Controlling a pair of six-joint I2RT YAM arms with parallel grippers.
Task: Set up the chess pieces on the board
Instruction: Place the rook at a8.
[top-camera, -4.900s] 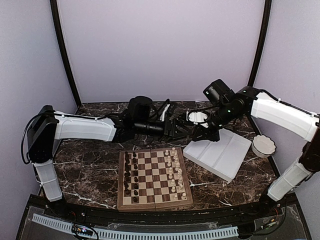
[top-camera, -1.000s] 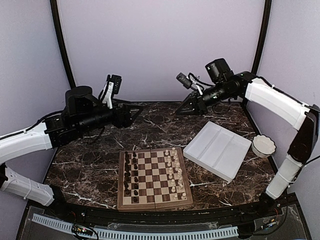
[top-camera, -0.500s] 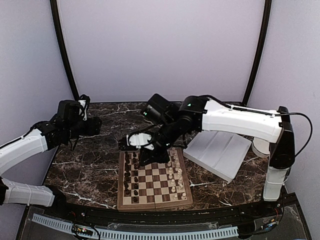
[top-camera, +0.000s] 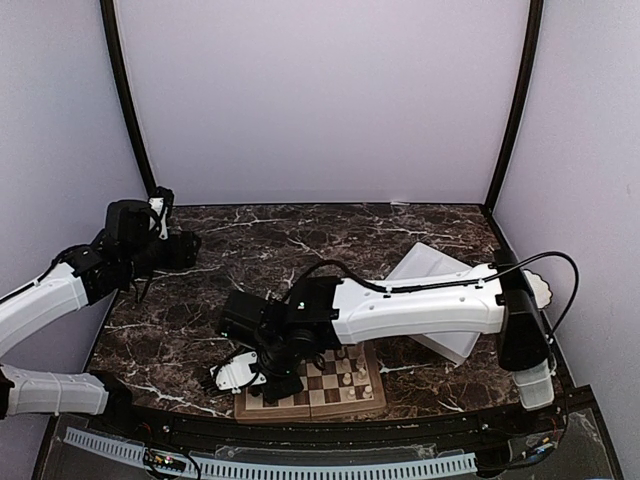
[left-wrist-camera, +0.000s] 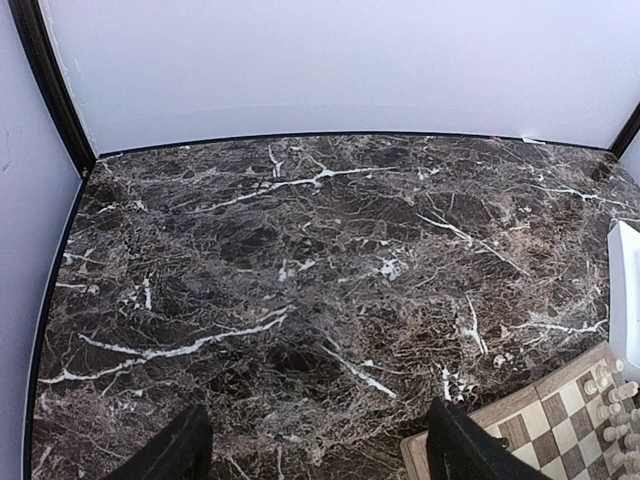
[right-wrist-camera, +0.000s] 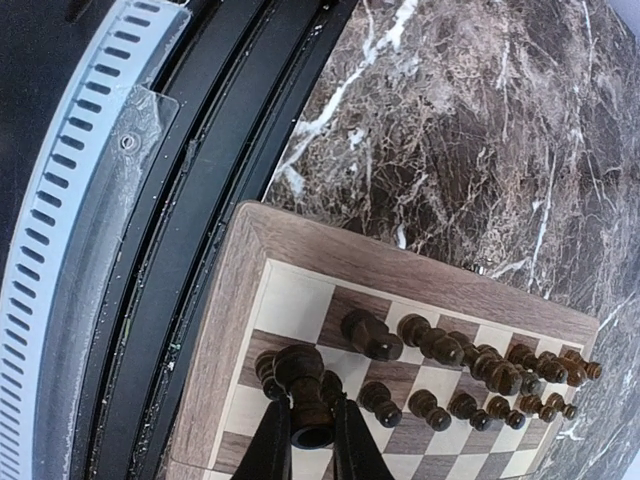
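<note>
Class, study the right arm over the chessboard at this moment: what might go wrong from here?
1. The right jaws are shut on a dark piece near the board's corner, tight among other dark pieces; opening or lifting might topple neighbours.
2. The right arm stretches across the board, over its cream pieces; pulling back could sweep them over.

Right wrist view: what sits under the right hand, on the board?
The right hand pinches one dark chess piece over a corner of the board, beside rows of other dark pieces. The square directly beneath it is covered.
</note>
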